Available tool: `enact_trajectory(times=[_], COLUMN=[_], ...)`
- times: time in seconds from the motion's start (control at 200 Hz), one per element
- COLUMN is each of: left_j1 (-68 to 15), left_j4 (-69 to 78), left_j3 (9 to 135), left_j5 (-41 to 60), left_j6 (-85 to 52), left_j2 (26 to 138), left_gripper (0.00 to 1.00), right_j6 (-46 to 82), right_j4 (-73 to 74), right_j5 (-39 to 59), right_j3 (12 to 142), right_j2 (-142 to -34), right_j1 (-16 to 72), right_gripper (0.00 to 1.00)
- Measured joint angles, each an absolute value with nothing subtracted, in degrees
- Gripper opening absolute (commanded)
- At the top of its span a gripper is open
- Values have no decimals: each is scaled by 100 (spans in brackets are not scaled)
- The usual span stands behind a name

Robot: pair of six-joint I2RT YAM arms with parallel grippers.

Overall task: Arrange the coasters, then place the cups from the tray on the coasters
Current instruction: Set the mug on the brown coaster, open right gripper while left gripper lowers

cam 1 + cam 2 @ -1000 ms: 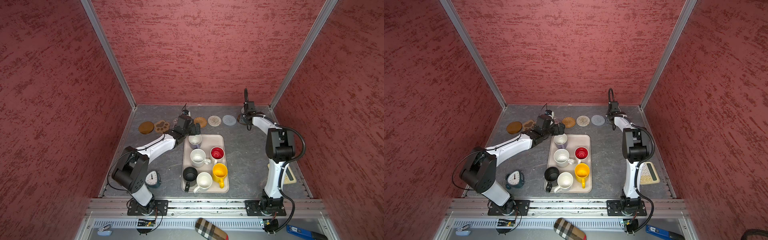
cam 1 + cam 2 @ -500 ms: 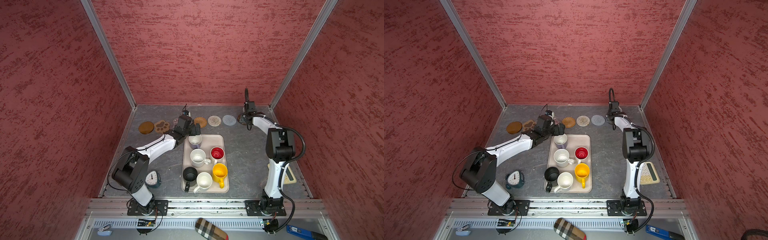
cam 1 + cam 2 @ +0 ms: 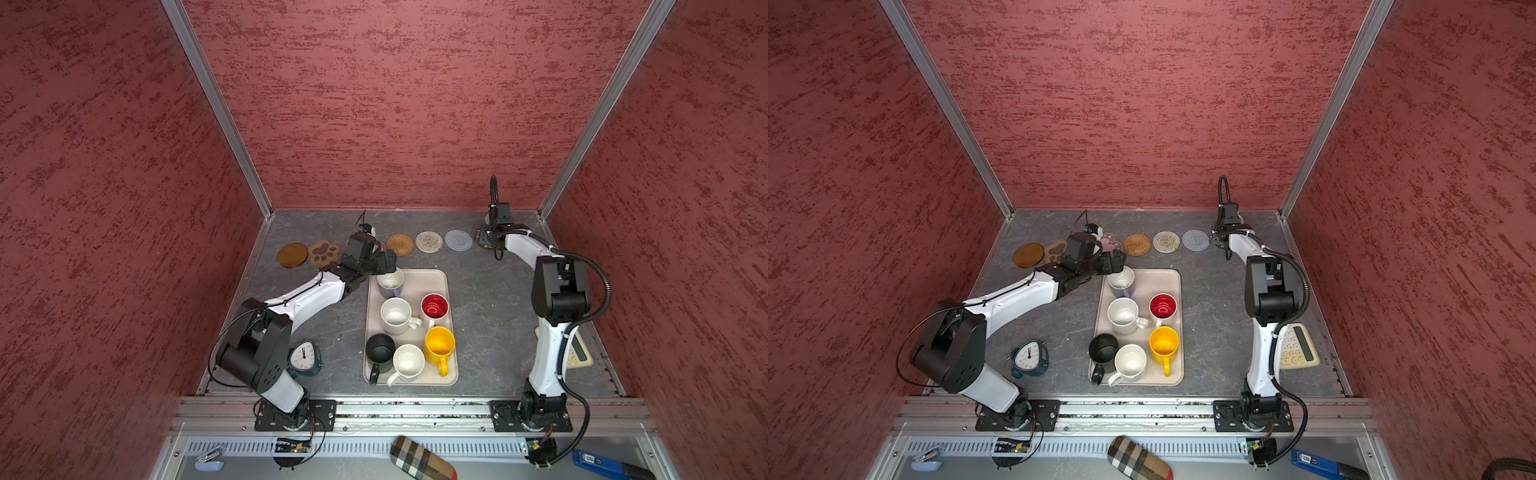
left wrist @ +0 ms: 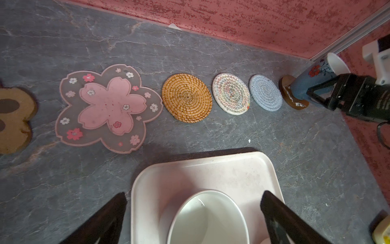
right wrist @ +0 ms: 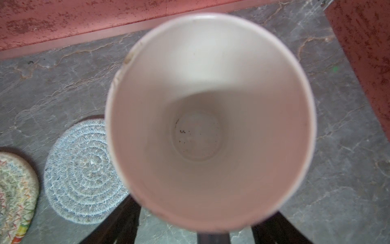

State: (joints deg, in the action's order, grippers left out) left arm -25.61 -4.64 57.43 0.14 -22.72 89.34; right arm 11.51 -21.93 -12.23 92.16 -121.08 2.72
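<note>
Left wrist view: light blue cup, red flower print, white inside, standing on second brown disc by far right corner of worktop, closing off the coaster row. Right end effector spread either side of it; contact w/ cup wall not readable. Judged a release: cup seated, nothing pinched.

Along far edge from left corner: brown disc, tan paw, pink flower, rattan, whitish woven, grey-lavender round. All flat, bare, side by side w/o overlap, so arranging prob. finished.

Left end effector spread wide, held above lavender-grey cup at far left corner of tray, not pinching yet. Prob. lined up as next pick: closest cup to that arm.

Also upright on tray: white cup, red-inside cup, black cup, second white cup, yellow cup. Glossy, rigid, handled. Blue one tall, narrow-based, so tippy if bumped on pull-back.
</note>
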Motion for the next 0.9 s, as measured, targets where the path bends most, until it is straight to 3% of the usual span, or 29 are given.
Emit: enact_trajectory(times=[0.145, 0.291, 0.571, 0.656, 0.897], left_j1=[-2279, -2276, -2226, -2220, -2217], left_j4=[-484, -521, -565, -591, -593], left_j3=[5468, 5256, 4689, 4569, 4305], left_j5=[154, 266, 445, 539, 808], left_j6=[-2388, -2416, -2504, -2443, -2443], left_j2=[8637, 8414, 7970, 7907, 7885], left_gripper=[90, 62, 21, 0, 0], right_j6=[1155, 1175, 1245, 1264, 1328], right_j4=[-2196, -2206, -2171, -2158, -2084], right_j5=[-1205, -1170, -1052, -1004, -917], right_j3=[9185, 9087, 8860, 8842, 8573], right_j2=[-12095, -11935, -11343, -11229, -10975], right_j1=[272, 272, 272, 272, 272], right_gripper=[87, 91, 95, 95, 96])
